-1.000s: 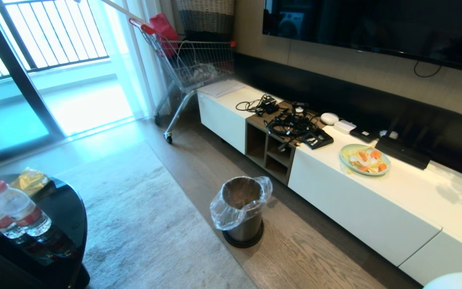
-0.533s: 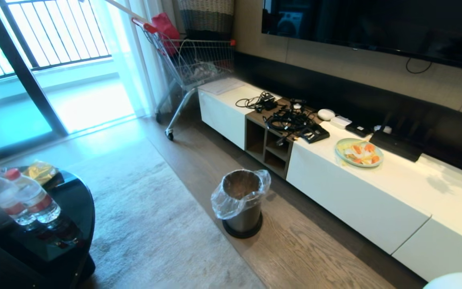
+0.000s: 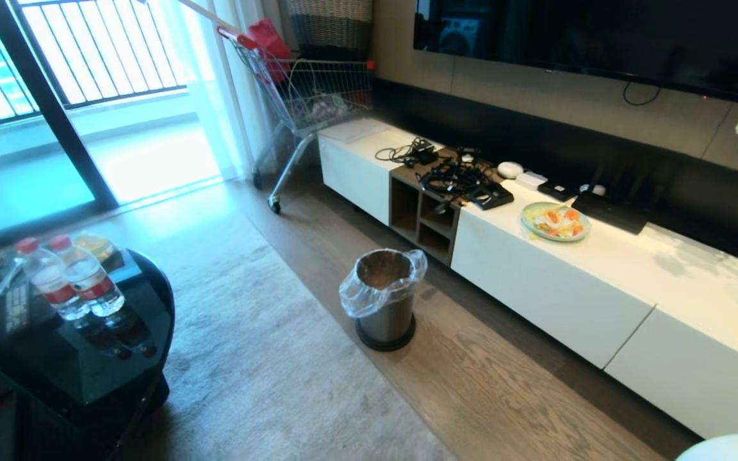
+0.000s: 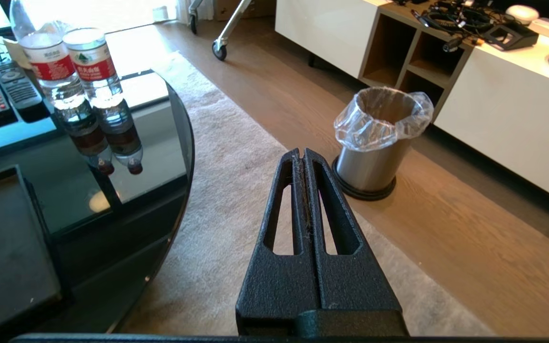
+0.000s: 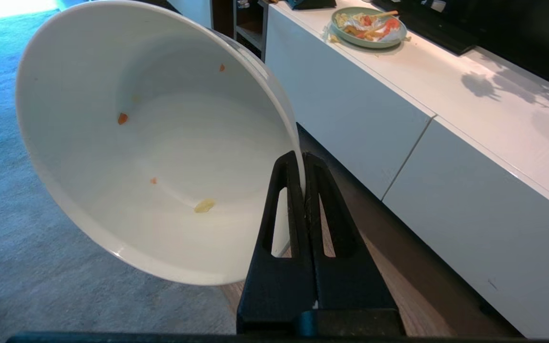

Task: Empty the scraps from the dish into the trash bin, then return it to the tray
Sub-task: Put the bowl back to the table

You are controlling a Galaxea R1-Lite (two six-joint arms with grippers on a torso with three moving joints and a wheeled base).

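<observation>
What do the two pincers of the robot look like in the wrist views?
Both the left pincer and the right pincer are matte black with a rough, grainy surface. Each finger is a tapering wedge with a long slot cut through it. No cables or markings show.

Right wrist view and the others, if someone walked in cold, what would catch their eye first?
First, the white dish, tilted on its side and pinched at the rim by the right gripper, nearly empty but for a few scraps stuck inside. Next, the trash bin with its clear liner, standing on the wood floor in front of the long white cabinet. On the cabinet top sits a pale green plate of orange and white food.
</observation>
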